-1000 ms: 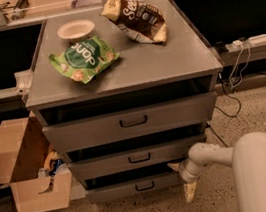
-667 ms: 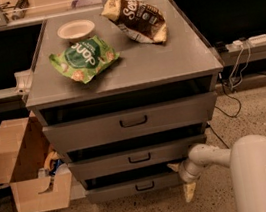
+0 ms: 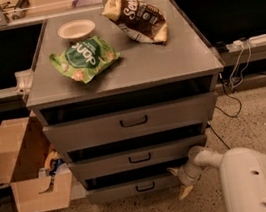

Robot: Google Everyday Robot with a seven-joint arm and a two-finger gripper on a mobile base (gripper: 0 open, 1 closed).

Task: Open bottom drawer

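Reaching in low from the right, the gripper sits at the right end of the bottom drawer, fingers spread and empty. Probably it aims to hook that edge, bypassing the loop handle.

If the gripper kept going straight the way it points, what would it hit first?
Probably the right end of the bottom drawer: the gripper sits low beside it, pointing toward it. Depth is unclear.

The gripper sits at the bottom drawer's right end, hiding that corner; the arm runs off bottom-right.
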